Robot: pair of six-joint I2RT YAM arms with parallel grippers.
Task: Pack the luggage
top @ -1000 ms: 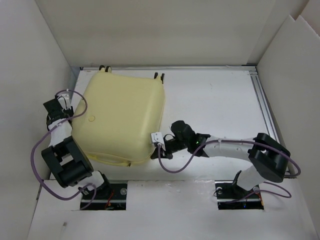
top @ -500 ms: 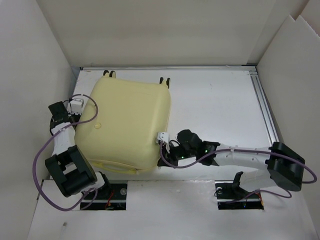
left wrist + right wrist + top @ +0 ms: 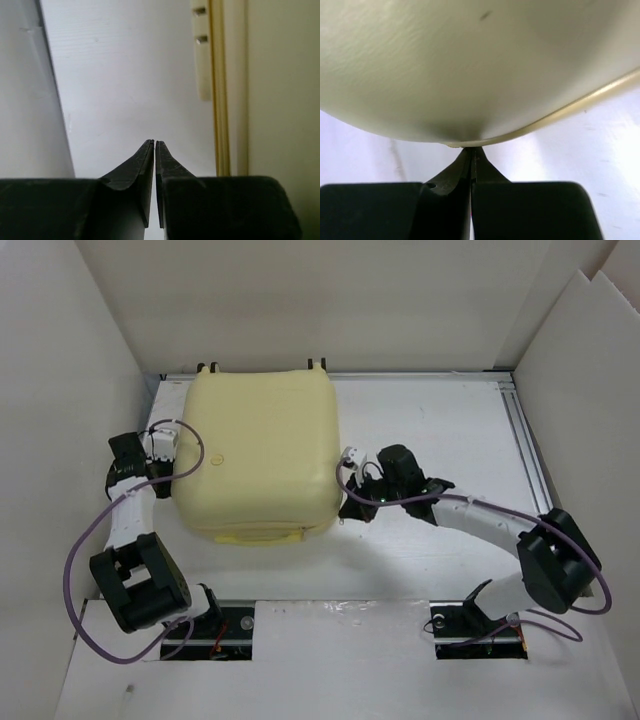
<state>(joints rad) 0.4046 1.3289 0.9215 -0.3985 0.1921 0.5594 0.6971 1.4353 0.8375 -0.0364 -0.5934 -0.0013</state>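
The luggage (image 3: 260, 455) lies flat and closed on the table, a large pale yellow hard shell with its small wheels (image 3: 207, 369) at the far edge. My left gripper (image 3: 168, 446) is shut and empty beside its left side; in the left wrist view the gripper (image 3: 154, 143) points steeply down at the table with the luggage wall (image 3: 280, 90) just to its right. My right gripper (image 3: 342, 490) is shut against the right side. In the right wrist view this gripper (image 3: 471, 148) touches the rim under the curved shell of the luggage (image 3: 470, 65). Nothing is held.
White walls (image 3: 60, 390) close in the left, back and right of the white table (image 3: 430, 420). A metal rail (image 3: 527, 440) runs along the table's right edge. A purple cable (image 3: 80, 540) loops beside the left arm.
The luggage has turned and slid toward the back wall, now squarer to the table. My right gripper moved from its near right corner up to the right side. My left gripper shut.
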